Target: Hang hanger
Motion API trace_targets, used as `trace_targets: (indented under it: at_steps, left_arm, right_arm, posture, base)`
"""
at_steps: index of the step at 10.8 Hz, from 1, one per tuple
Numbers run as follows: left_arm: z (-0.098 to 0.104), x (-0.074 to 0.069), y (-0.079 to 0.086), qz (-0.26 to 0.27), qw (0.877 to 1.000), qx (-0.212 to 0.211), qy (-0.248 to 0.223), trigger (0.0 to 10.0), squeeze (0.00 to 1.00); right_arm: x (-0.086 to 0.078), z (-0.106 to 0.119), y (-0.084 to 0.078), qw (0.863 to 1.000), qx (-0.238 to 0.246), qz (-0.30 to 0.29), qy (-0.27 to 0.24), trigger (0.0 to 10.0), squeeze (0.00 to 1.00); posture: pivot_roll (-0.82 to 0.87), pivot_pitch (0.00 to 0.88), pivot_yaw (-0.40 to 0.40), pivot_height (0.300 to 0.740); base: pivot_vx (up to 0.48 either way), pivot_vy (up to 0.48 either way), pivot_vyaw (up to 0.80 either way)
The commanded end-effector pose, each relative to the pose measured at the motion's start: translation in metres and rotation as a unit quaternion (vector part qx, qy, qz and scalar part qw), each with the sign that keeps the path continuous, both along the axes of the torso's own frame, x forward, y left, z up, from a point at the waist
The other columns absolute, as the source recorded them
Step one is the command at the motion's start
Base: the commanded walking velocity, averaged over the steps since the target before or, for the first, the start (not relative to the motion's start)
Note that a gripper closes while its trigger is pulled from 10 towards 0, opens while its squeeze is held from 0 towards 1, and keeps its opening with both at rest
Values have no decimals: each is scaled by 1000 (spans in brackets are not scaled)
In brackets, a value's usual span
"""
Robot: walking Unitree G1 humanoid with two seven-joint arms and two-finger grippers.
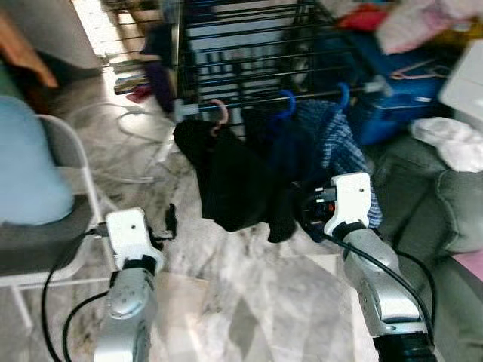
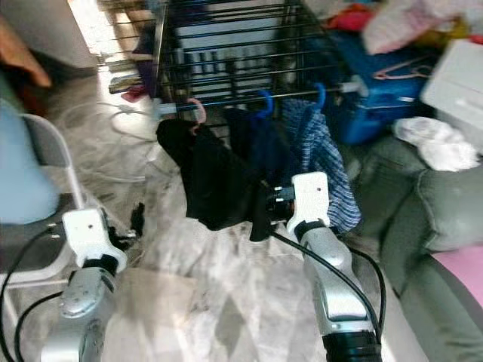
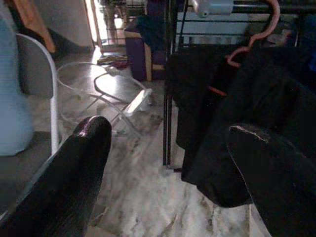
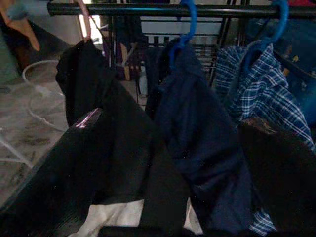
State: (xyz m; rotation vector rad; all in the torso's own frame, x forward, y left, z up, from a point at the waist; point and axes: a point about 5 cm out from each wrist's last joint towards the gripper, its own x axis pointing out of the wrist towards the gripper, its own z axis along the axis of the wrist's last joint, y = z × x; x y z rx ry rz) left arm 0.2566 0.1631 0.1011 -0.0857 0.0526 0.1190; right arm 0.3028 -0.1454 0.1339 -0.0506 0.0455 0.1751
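three hangers on the rail point(image 4: 163, 10): pink hanger point(image 1: 219, 113) left, two blue right, each with a garment. marble floor point(image 1: 249, 294) open near. left gripper point(image 3: 173, 177) open, right gripper point(image 4: 168, 163) open, both empty.

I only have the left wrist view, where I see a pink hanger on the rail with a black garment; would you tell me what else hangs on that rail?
Observer: Beside the pink hanger hang two blue hangers: one carries a dark navy garment, the other a blue checked shirt.
Operator: Thank you. Where is the right gripper?
Observer: The right gripper is raised in front of the hanging clothes, fingers open, holding nothing.
Operator: And what lies to the robot's right of the rack?
Observer: A grey sofa with white cloth on it, and a blue bin behind.
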Motion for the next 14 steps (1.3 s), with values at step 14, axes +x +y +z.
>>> trace_targets:
  at_steps: [14]
  left_arm:
    - [1, -4, -6, -50, 999, 3, -1, 10000, 0]
  right_arm:
    - [2, -2, 6, 1000, 15, -4, 15, 10000, 0]
  posture:
    - [-78, 35, 69, 740]
  base:
    - [0, 337, 0]
